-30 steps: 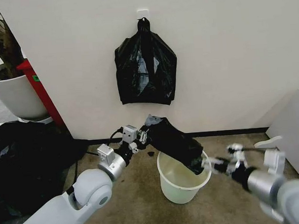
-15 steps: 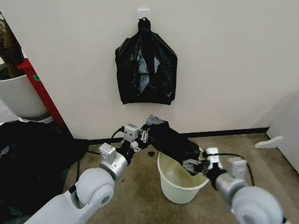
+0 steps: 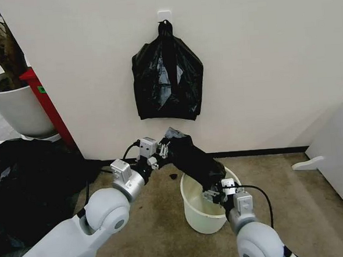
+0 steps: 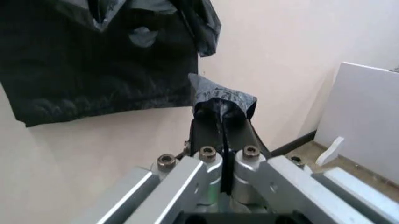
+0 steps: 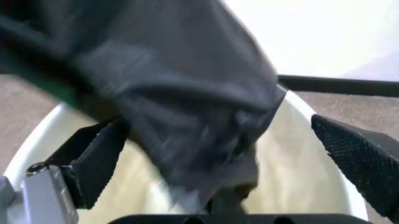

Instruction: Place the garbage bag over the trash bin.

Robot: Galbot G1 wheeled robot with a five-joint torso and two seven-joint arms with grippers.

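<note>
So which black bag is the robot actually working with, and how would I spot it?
Find the cream bucket on the floor by the wall. The garbage bag is the thin black one slanting over it, pinched by the left gripper. Unlike the black bag hanging on the wall, it dips into the bucket.

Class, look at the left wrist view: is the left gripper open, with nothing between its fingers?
No: the left gripper is shut on the garbage bag, whose crumpled black plastic sticks out past the pressed-together fingertips.
</note>
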